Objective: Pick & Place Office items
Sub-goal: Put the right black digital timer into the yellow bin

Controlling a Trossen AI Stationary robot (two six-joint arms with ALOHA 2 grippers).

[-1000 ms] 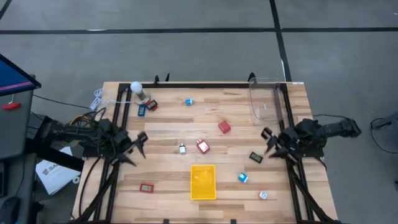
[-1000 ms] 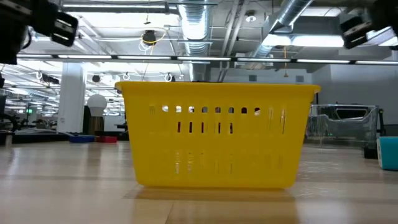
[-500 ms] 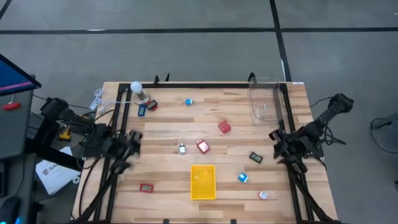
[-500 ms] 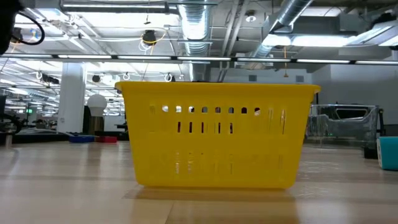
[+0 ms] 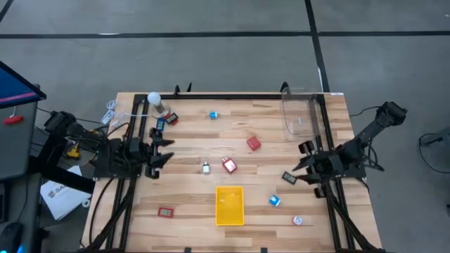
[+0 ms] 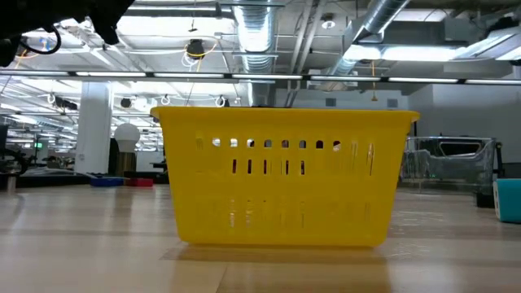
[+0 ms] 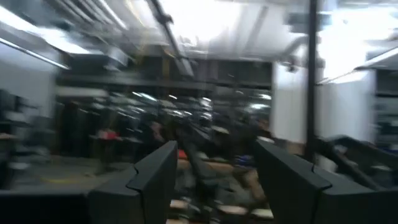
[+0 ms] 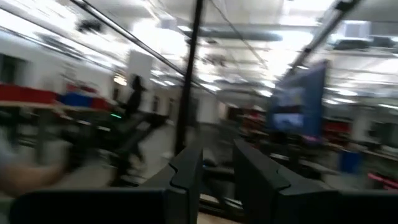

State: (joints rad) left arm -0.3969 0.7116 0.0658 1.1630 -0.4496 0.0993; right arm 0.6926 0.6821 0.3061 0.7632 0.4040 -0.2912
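My left jaws (image 5: 163,149) at the counter's left edge and right jaws (image 5: 304,163) at its right edge both released, office items (image 5: 229,166) scattered mid-counter around the tray (image 5: 229,205); descend vertically onto one.

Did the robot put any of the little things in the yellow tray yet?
Not yet. The yellow tray looks empty, and the office items still lie scattered on the table, like the red block and the blue piece. Nothing is in hand: the left gripper and the right gripper hang open at the table's sides. All the sorting is left.
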